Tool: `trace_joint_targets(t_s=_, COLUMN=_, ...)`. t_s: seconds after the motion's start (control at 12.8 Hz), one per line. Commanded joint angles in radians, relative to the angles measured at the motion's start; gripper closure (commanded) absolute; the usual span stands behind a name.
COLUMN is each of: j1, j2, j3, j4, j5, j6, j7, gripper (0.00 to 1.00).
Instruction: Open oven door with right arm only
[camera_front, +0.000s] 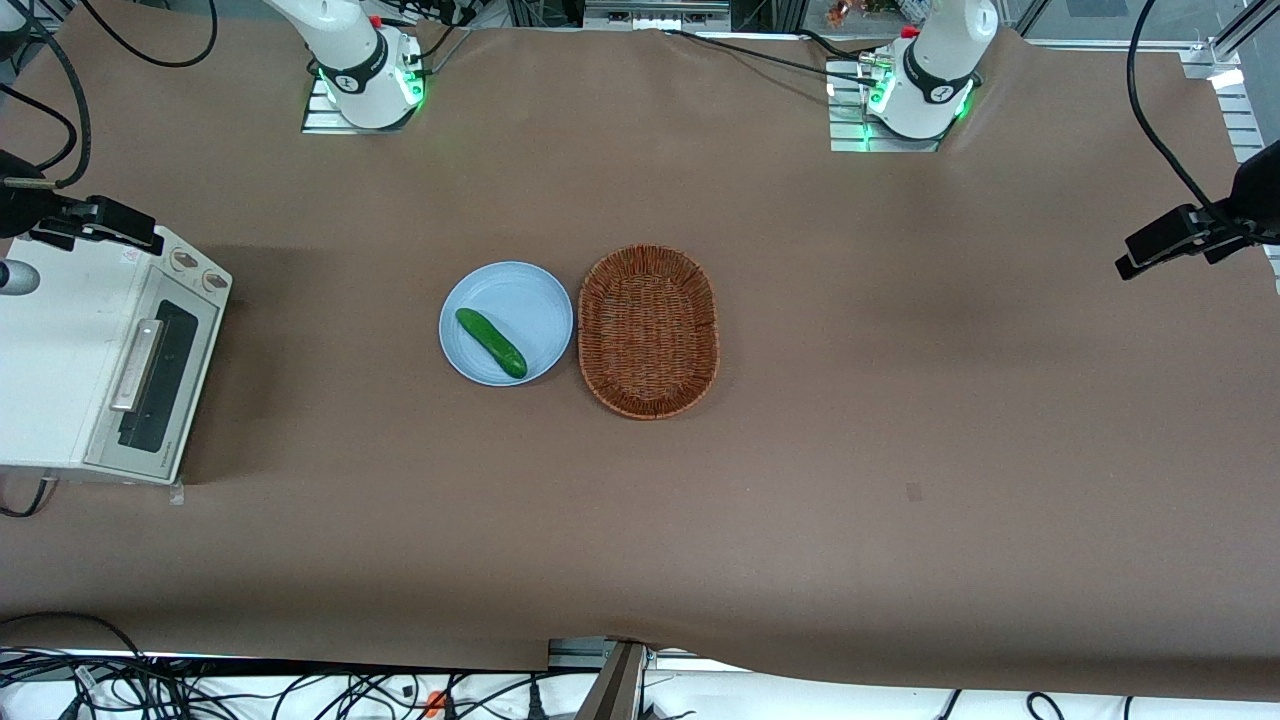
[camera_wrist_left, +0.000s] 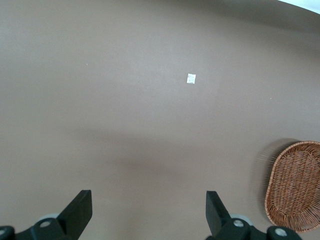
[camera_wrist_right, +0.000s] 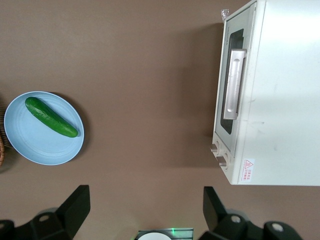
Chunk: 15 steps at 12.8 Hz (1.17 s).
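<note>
Status: the oven door (camera_front: 165, 370) is fully shut, flush in its frame on the cream oven (camera_front: 50, 370), which sits at the working arm's end of the table. With the front view read as a dial, the oven is at nine o'clock and its door faces three o'clock, toward the plate (camera_front: 505, 290) carrying a cucumber (camera_front: 490, 342) and the empty basket (camera_front: 648, 330) touching or just beside it. The bar handle (camera_front: 137, 365) runs along the upper edge of the door and is untouched. The gripper (camera_wrist_right: 145, 210) hangs high over bare table, well apart from the door, with its fingers spread wide and nothing between them. Hazards noted:

1. The handle stands close to the door face, so a finger set slightly off would strike the frame or the glass instead of hooking the bar.
2. The oven looks light and may not be fixed down, so a straight pull toward three o'clock could drag or tip it rather than swing the door.
3. The door probably hinges at its lower edge, so a pull that ignores that arc may slip off.
4. The two knobs (camera_front: 185, 260) sit just beside the handle's end and could be knocked.
</note>
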<state>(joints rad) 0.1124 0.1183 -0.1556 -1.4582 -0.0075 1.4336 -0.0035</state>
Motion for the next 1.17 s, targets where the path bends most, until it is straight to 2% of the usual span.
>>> trace_joint_targets(t_s=0.0, j1=-0.019, j2=0.004, j3=0.007, j4=0.018, j5=0.023, j6=-0.016, j7=-0.019, gripper=0.00)
trace_joint_targets(t_s=1.09, j1=-0.017, j2=0.011, j3=0.011, j4=0.007, j5=0.023, j6=-0.030, j7=-0.020, gripper=0.00)
